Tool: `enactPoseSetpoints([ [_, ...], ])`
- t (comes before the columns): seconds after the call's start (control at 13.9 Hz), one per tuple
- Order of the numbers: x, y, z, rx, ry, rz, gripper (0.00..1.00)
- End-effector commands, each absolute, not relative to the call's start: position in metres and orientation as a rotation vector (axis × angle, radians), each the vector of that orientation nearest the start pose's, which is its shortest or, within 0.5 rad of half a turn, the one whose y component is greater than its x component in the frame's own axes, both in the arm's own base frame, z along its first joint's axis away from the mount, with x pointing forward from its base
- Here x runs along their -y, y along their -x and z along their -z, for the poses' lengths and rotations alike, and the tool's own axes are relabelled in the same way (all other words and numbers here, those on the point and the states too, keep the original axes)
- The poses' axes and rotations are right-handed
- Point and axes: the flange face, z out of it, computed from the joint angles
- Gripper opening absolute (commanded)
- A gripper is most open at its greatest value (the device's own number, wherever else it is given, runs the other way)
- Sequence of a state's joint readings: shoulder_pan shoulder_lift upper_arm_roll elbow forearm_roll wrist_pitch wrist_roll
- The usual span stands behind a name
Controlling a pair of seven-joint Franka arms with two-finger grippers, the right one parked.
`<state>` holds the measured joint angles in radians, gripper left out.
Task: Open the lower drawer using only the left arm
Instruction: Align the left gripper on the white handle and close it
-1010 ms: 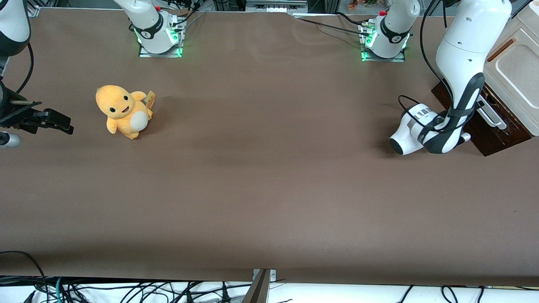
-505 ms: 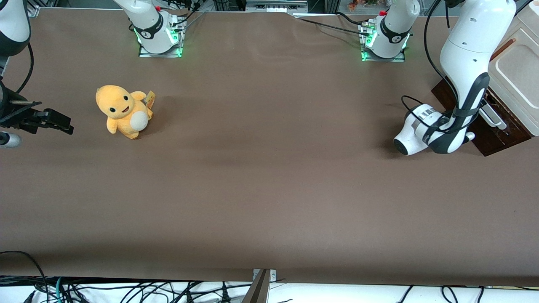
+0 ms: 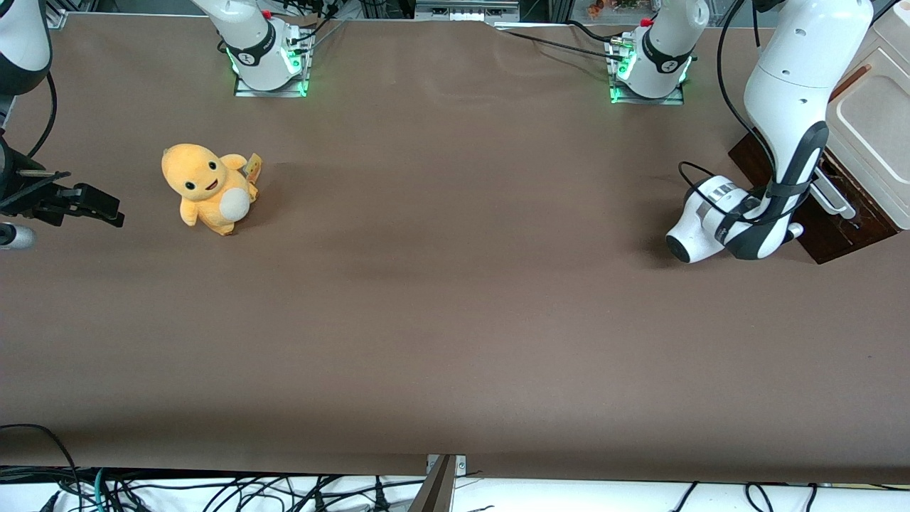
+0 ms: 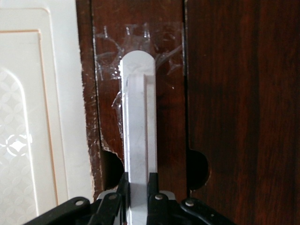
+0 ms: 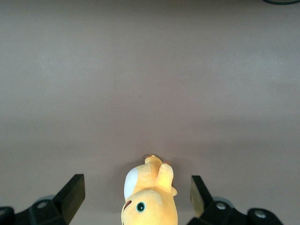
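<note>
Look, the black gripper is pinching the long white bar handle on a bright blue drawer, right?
Nearly. The black gripper does pinch the long white bar handle, but the lower drawer is dark-brown wood, not bright blue. The left wrist view shows this, with the cream cabinet panel beside it.

Left arm (image 3: 782, 135) low over lower drawer (image 3: 817, 213), tool hidden.

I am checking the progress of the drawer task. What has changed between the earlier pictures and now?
The left arm shifted slightly toward the cream cabinet, carrying its wrist closer to the lower drawer. In the wrist view its gripper now sits at the drawer's white bar handle, one finger on each side of it. The drawer itself shows no clear movement. The yellow plush toy stayed where it was.
</note>
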<state>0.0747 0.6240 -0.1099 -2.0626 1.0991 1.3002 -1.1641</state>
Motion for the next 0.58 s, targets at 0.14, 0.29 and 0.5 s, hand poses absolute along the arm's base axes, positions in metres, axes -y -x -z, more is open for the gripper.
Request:
enactPoseSetpoints([
  [0.14,-0.0955,-0.4724,-0.1581,0.373,1.555,-0.424,0.09],
  [0.29,-0.0953,-0.4719,-0.1572,0.373,1.555,-0.427,0.09],
  [0.5,-0.0923,-0.4729,-0.1564,0.371,1.556,-0.423,0.09],
])
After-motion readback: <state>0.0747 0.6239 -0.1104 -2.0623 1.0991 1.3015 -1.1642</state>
